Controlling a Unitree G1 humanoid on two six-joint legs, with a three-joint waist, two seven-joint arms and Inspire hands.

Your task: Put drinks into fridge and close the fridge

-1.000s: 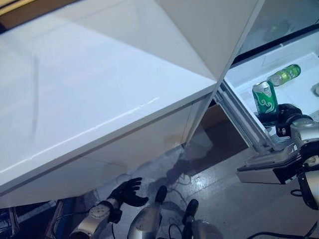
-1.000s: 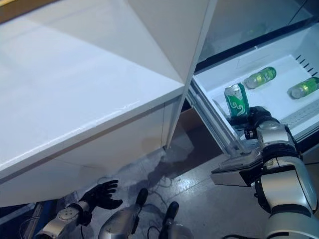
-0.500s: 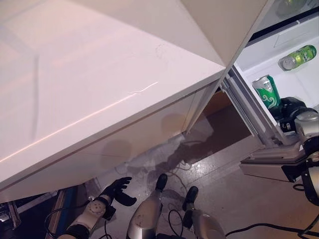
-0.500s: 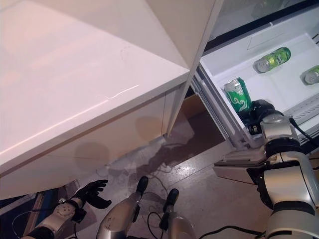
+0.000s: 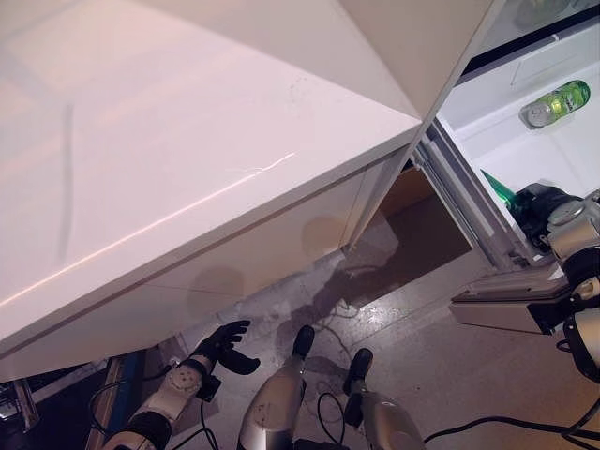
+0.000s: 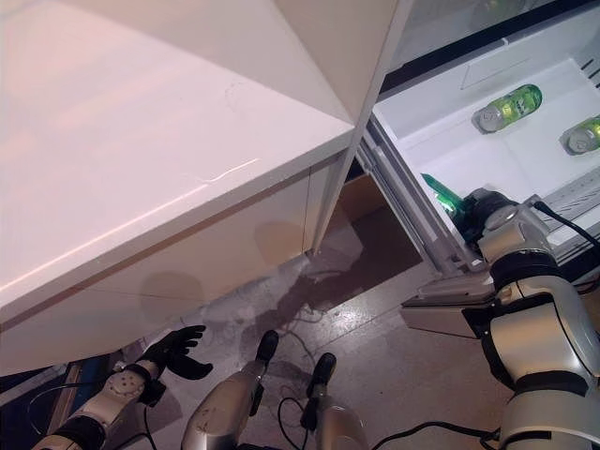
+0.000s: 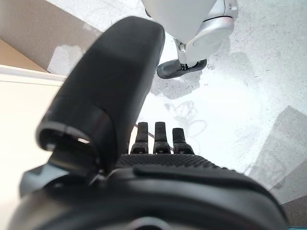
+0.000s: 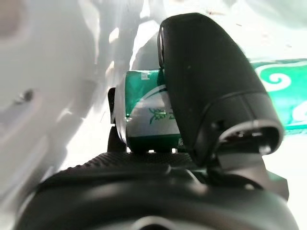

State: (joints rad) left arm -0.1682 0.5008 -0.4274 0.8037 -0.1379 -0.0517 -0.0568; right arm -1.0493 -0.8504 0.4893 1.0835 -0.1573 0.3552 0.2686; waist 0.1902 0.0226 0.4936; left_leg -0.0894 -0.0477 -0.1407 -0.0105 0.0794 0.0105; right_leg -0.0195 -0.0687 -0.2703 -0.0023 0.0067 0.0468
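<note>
The fridge stands open at the right, with a white shelf (image 6: 441, 141). My right hand (image 6: 489, 212) is at the shelf's front edge, shut on a green can (image 6: 442, 195) that is tipped over towards the shelf. The right wrist view shows the thumb (image 8: 211, 91) curled over the can (image 8: 148, 117). Green bottles (image 6: 507, 106) lie on their sides further back on the shelf; one also shows in the left eye view (image 5: 555, 101). My left hand (image 5: 221, 347) hangs low near the floor, open and empty, its fingers (image 7: 155, 138) straight.
A large white panel (image 5: 187, 159) rises at the left and centre, close beside the fridge opening. A brown box (image 5: 411, 193) sits low between the panel and the fridge. Grey floor (image 5: 431, 366) lies below.
The green can has tipped from upright to leaning over and sits lower at the shelf's edge, still in my right hand. The camera shifted since the first frame. The left hand has hardly moved.
</note>
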